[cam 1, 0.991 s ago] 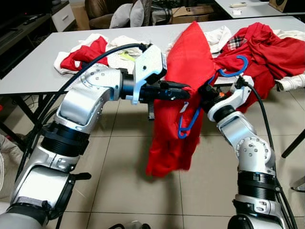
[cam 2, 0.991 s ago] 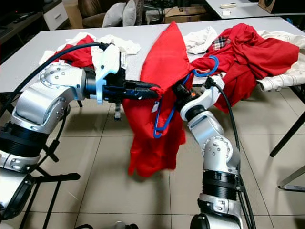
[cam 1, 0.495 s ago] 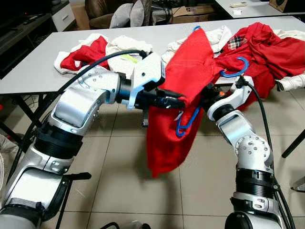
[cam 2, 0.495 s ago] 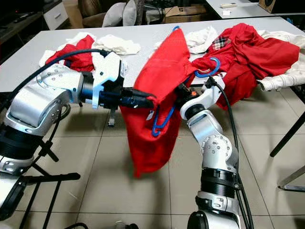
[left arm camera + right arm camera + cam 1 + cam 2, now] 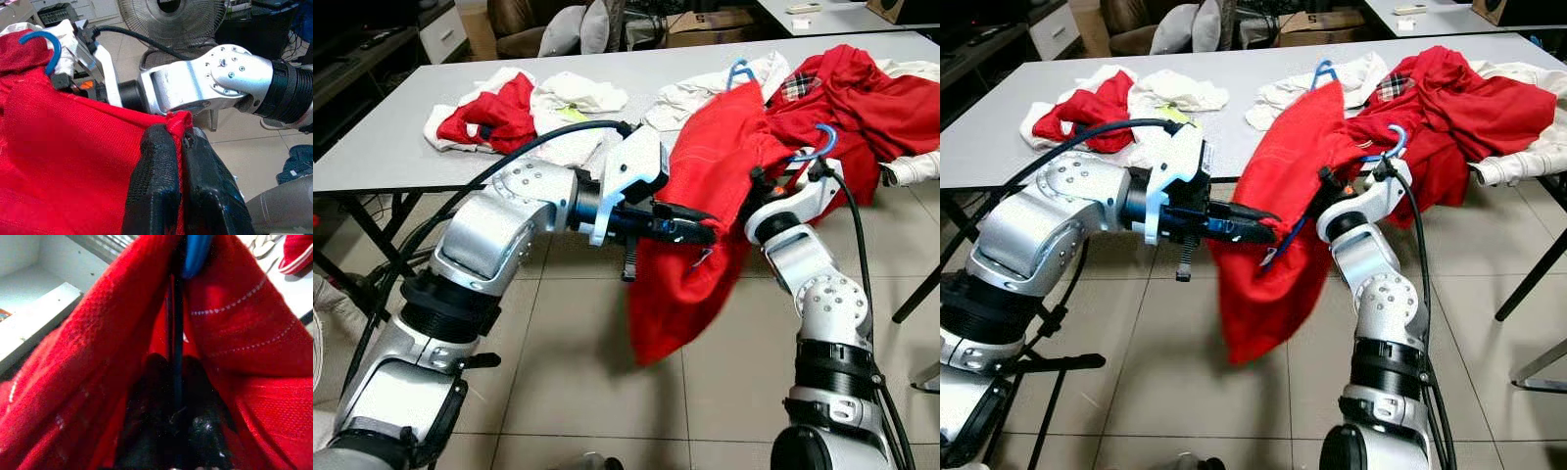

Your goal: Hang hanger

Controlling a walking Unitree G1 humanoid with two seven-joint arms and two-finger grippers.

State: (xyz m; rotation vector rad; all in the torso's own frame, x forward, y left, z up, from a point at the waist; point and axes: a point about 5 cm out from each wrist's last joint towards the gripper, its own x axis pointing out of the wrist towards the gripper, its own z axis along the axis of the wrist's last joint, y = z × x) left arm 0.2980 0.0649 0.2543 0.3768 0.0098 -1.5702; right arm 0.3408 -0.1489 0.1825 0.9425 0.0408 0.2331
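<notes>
I see open tiled floor (image 5: 558,382) below and between my arms, free for passing. The red garment (image 5: 700,245) hangs across the gap between the left end effector (image 5: 705,232) and right end effector (image 5: 171,426), blocking it. Ahead, the surface (image 5: 401,127) edge and its clothes heaps (image 5: 891,88) bar the way forward.

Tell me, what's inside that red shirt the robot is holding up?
A blue hanger, its hook poking out on top. The right gripper grips it inside the red shirt; most of the hanger is covered.
</notes>
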